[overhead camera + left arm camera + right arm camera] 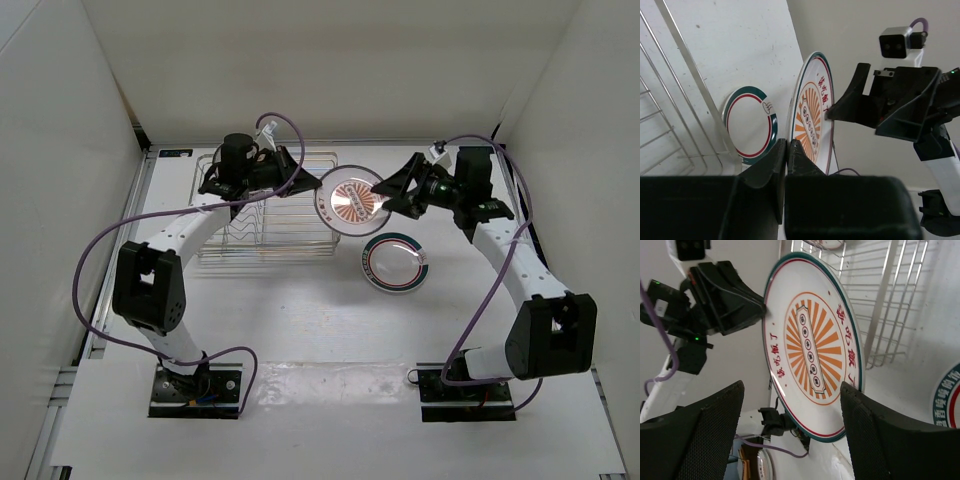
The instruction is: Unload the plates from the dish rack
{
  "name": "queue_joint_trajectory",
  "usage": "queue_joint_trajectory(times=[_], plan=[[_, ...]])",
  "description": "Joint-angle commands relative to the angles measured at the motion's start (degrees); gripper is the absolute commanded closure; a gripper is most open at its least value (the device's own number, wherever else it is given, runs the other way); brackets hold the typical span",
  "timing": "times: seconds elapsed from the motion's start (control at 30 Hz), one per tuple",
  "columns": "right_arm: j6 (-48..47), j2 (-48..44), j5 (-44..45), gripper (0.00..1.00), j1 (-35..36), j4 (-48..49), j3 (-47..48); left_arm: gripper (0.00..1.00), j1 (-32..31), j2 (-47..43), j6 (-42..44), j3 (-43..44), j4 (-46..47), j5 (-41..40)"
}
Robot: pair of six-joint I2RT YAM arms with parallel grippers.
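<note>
An orange sunburst plate (350,200) is held in the air just right of the dish rack (265,225). My left gripper (318,190) is shut on its left rim; the left wrist view shows the jaws (788,145) pinching the plate's edge (812,115). My right gripper (390,197) is open at the plate's right side. In the right wrist view (792,387) the plate's face (810,335) fills the gap between the fingers. A white plate with a green-and-red rim (395,263) lies flat on the table. The third plate is hidden.
The rack's wire bars (690,75) run along the left of the left wrist view and stand behind the plate in the right wrist view (890,300). White walls (330,70) close in the back and both sides. The white plate lies below the held plate (750,125).
</note>
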Motion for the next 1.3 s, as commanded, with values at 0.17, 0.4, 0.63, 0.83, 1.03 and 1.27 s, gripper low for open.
queue_joint_trajectory(times=[0.17,0.4,0.63,0.83,1.03,1.27], plan=[[-3.9,-1.3,-0.1,0.21,0.8,-3.4,-1.9,1.0,-1.1,-2.9,-3.6,2.3,2.5,-0.1],[-3.1,-4.0,0.9,0.21,0.1,-1.8,-3.3,1.0,1.8,-4.5,0.0,2.0,-3.4,-0.4],[-3.5,-3.0,1.3,0.21,0.5,-3.3,-4.0,1.0,1.7,-3.3,-3.1,3.8,-1.5,-0.2],[-2.0,-1.5,1.2,0.3,0.8,-1.5,-4.5,1.0,-0.6,-1.8,-4.5,5.9,-0.8,0.4],[0.7,-0.6,1.1,0.68,0.4,-0.6,-5.3,1.0,-2.2,-1.5,-9.9,2.2,6.0,3.6],[2.0,-0.3,6.3,1.0,-1.8,-8.1,-4.6,0.52,-0.5,-0.8,-10.8,1.0,1.2,8.8]])
